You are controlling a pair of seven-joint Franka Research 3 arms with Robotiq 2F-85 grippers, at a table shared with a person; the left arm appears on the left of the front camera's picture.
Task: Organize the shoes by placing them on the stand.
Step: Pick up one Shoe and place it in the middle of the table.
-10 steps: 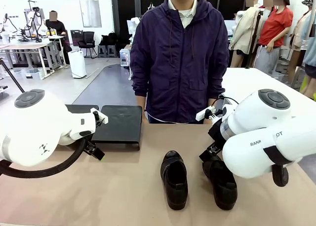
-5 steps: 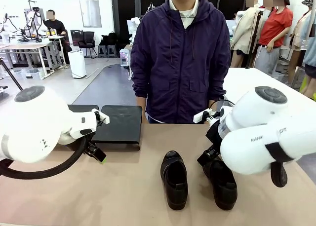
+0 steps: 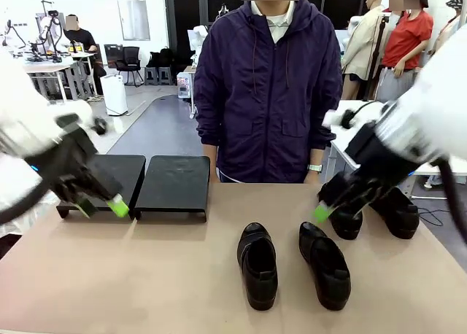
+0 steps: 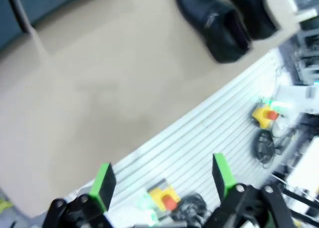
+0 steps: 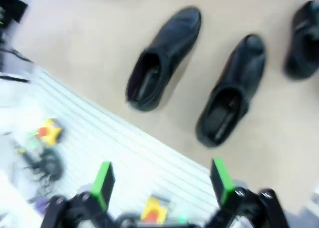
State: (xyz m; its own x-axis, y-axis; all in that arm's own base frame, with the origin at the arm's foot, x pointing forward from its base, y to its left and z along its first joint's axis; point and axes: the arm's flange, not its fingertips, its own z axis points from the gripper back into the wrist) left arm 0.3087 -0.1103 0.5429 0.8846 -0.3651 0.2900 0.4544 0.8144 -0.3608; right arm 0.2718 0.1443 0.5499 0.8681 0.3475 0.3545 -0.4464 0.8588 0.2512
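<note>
Left arm and right arm have swung up and outward, both jaws open, empty, pointing down.

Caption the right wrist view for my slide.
Open right pincer above two black shoes lying side by side on the tan table.

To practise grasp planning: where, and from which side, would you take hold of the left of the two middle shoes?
Probably from above, across the side walls at the open collar of that shoe. It stands upright, opening up, heel toward the near edge, with a clear gap to its neighbour.
</note>
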